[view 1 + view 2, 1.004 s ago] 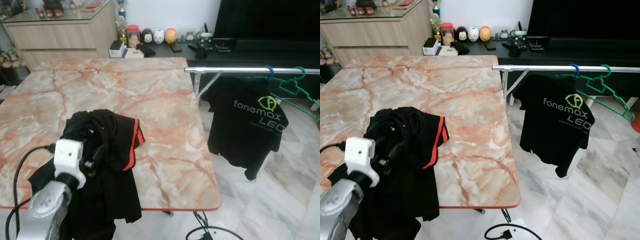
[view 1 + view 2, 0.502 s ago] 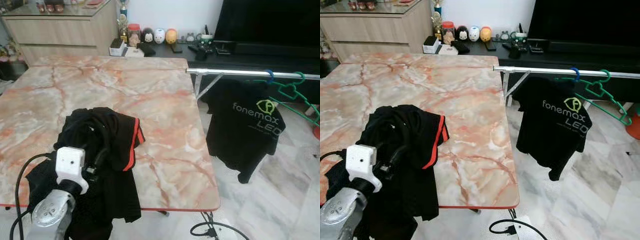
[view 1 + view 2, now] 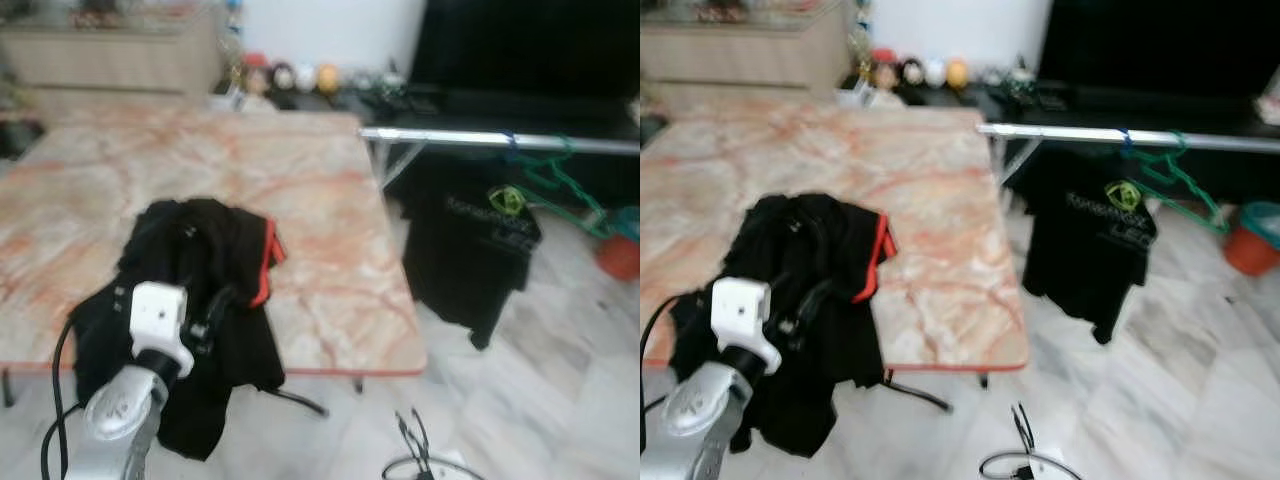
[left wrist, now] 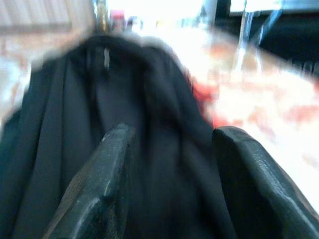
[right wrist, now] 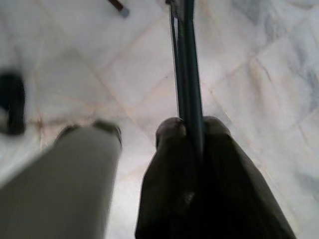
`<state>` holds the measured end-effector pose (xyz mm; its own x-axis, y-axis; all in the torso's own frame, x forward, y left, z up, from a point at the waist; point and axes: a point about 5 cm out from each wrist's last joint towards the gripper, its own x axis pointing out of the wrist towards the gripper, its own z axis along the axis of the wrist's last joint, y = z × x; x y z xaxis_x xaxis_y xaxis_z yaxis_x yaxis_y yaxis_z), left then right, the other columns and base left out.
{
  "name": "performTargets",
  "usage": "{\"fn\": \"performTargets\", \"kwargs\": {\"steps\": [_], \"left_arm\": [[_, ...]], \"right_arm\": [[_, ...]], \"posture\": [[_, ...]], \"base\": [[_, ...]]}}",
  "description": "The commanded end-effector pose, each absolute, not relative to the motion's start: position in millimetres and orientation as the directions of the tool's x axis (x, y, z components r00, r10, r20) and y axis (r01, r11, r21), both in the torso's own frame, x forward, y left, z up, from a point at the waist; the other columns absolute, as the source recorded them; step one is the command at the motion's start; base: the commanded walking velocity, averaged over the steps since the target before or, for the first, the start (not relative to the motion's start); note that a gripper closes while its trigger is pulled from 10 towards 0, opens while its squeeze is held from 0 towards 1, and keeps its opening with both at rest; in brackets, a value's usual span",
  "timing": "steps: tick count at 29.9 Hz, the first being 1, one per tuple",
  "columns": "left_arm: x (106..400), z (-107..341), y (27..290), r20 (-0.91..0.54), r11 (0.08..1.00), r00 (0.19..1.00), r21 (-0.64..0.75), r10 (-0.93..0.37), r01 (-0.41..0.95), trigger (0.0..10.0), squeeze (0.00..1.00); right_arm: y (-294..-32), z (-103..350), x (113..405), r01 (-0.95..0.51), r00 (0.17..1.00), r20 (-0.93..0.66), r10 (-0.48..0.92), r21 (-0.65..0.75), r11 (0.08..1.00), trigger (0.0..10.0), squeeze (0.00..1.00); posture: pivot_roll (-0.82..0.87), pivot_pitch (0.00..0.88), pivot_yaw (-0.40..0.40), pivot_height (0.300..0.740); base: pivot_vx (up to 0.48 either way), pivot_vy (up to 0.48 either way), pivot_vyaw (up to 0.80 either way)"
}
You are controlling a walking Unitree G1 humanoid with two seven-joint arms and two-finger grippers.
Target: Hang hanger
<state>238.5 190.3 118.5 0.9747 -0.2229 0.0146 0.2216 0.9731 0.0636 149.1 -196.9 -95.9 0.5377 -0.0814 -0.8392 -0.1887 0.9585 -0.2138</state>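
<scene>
A heap of black clothing with red trim point(image 3: 205, 255) lies on the marble table point(image 3: 320, 220) and hangs over its near edge. My left gripper point(image 3: 215, 305) reaches into that heap; in the left wrist view its fingers point(image 4: 107, 169) stand apart with black cloth ahead of them. My right gripper point(image 5: 192, 130) hangs over the tiled floor, shut on a thin dark green hanger point(image 5: 188, 69). To the right a silver rail point(image 3: 470, 138) carries a black printed T-shirt point(image 3: 480, 245) and green hangers point(image 3: 560, 185).
A low black TV console with small figurines point(image 3: 300, 78) runs along the back wall. A wooden sideboard point(image 3: 110, 55) stands at back left. An orange bucket point(image 3: 1250, 235) sits on the floor at far right. My right arm's cable hangs over the tiles near the table.
The whole picture has shifted and blurred, so the camera is moving: the table's near edge sits higher and the orange bucket has come into view. My left arm stays at the clothing.
</scene>
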Motion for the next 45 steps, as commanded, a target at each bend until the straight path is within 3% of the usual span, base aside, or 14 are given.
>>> {"fn": "performTargets", "kwargs": {"steps": [1,18,24,28,33,36,45], "left_arm": [[245.1,127.3,188.7,0.046,0.969,0.971,0.09,-0.236,0.231,10.0,0.0],[247.0,108.9,200.1,-0.024,0.967,0.975,0.122,-0.222,0.223,10.0,0.0],[251.5,65.0,213.7,-0.218,0.963,0.96,0.161,-0.179,0.216,10.0,0.0],[250.0,22.3,220.5,-0.419,0.947,0.896,0.2,-0.148,0.25,10.0,0.0],[244.9,-10.1,223.4,-0.548,0.961,0.831,0.165,-0.098,0.222,10.0,0.0],[235.2,-34.8,221.0,-0.657,0.969,0.751,0.146,-0.056,0.2,10.0,0.0],[217.2,-56.1,222.4,-0.756,0.991,0.654,0.097,0.013,0.093,10.0,0.0]], "right_arm": [[-193.1,-98.2,144.3,-0.181,0.532,-0.843,-0.077,-0.201,0.963,10.0,0.0],[-190.3,-97.5,147.4,-0.167,0.536,-0.841,-0.078,-0.196,0.966,10.0,0.0],[-185.5,-96.3,152.5,-0.151,0.546,-0.834,-0.075,-0.187,0.971,10.0,0.0],[-181.2,-96.1,154.6,-0.128,0.548,-0.833,-0.08,-0.178,0.976,10.0,0.0],[-177.2,-96.5,154.8,-0.1,0.545,-0.833,-0.089,-0.171,0.98,10.0,0.0],[-174.6,-96.9,154.9,-0.068,0.541,-0.836,-0.097,-0.158,0.985,10.0,0.0],[-168.6,-95.3,160.2,-0.016,0.55,-0.829,-0.102,-0.133,0.991,10.0,0.0]], "posture": [[-0.01,0.0,-0.032,0.74],[0.01,0.0,-0.018,0.74],[0.02,0.0,-0.011,0.74],[0.02,0.0,-0.005,0.74],[0.02,0.0,0.003,0.74],[0.02,0.0,0.007,0.74],[0.02,0.0,0.014,0.74]], "base": [[-0.281,0.0,0.0],[-0.227,0.0,0.0],[0.0,0.0,0.0],[0.0,0.0,0.0],[0.0,0.0,0.0],[0.0,0.0,0.0],[0.0,0.0,0.0]]}}
